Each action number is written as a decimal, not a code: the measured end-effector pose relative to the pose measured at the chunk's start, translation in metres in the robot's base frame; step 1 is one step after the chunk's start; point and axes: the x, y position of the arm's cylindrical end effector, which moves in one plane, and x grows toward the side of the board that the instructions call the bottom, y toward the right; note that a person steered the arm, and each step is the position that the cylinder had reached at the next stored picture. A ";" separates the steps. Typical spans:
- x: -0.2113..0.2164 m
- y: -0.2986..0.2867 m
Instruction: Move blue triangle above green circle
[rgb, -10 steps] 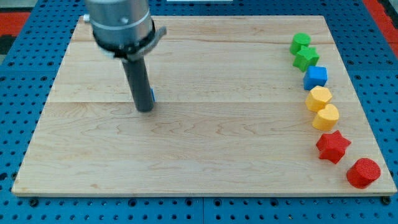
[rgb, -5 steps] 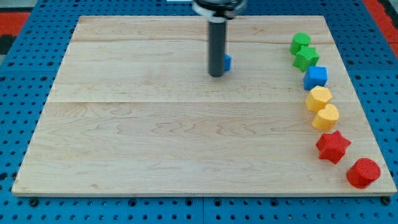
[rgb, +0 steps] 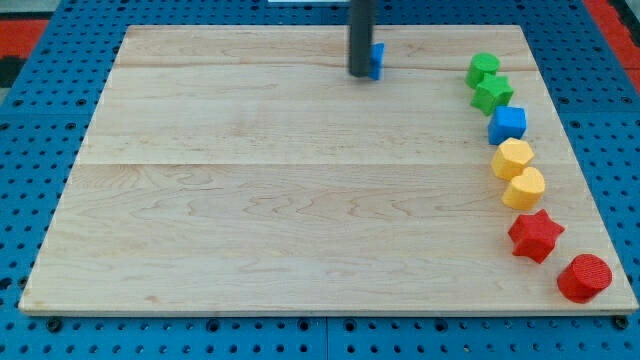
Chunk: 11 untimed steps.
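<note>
The blue triangle (rgb: 376, 60) lies near the top edge of the wooden board, mostly hidden behind the dark rod. My tip (rgb: 358, 74) rests on the board just left of it, touching it. The green circle (rgb: 484, 67) sits at the top of a column of blocks along the view's right, well to the right of the triangle and at about the same height.
Below the green circle run a green star (rgb: 493, 94), a blue cube (rgb: 508, 124), two yellow blocks (rgb: 513, 158) (rgb: 524, 187), a red star (rgb: 535, 236) and a red circle (rgb: 584, 278). The board's top edge (rgb: 300, 27) lies close above the triangle.
My tip has moved from the left middle of the board up and to the right, pushing the blue triangle with it toward the top edge. The other blocks have not moved.
</note>
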 end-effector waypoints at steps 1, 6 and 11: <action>-0.005 0.015; 0.004 0.036; -0.042 0.066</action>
